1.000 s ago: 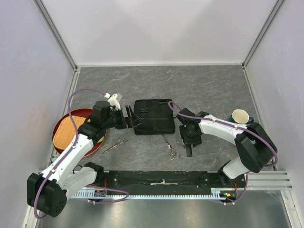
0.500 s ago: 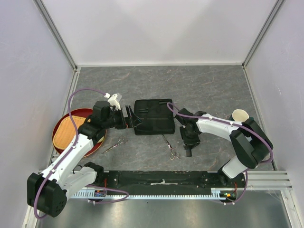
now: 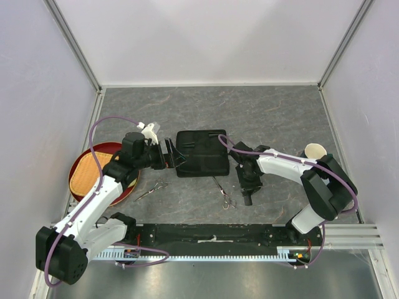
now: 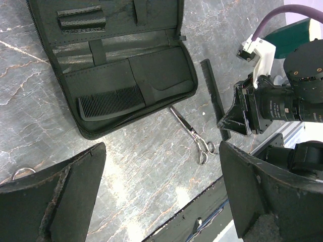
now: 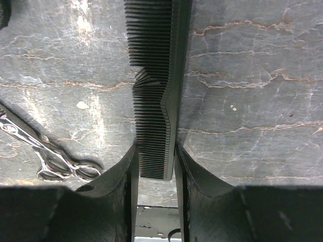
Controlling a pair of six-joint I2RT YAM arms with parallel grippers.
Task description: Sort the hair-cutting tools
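Note:
My right gripper (image 5: 155,151) stands over a slim black comb (image 5: 154,101) lying on the table, its jaws closed against the comb's two long edges near its end. In the top view the right gripper (image 3: 247,198) hides all but the near end of this comb; the left wrist view shows the comb (image 4: 212,85). One pair of silver scissors (image 3: 224,193) lies just left of the gripper and also shows in the right wrist view (image 5: 55,161). A second pair of scissors (image 3: 153,189) lies near the red tray. Another black comb (image 4: 111,101) sits in a pocket of the open black case (image 3: 201,152). My left gripper (image 3: 169,152) is open and empty beside the case's left edge.
A red round tray (image 3: 80,163) with a woven mat sits at the left under my left arm. A pale yellow cup (image 3: 315,151) stands at the right by my right arm. White walls close in the table on three sides.
My right gripper has stayed in place over the comb. The left arm has not moved.

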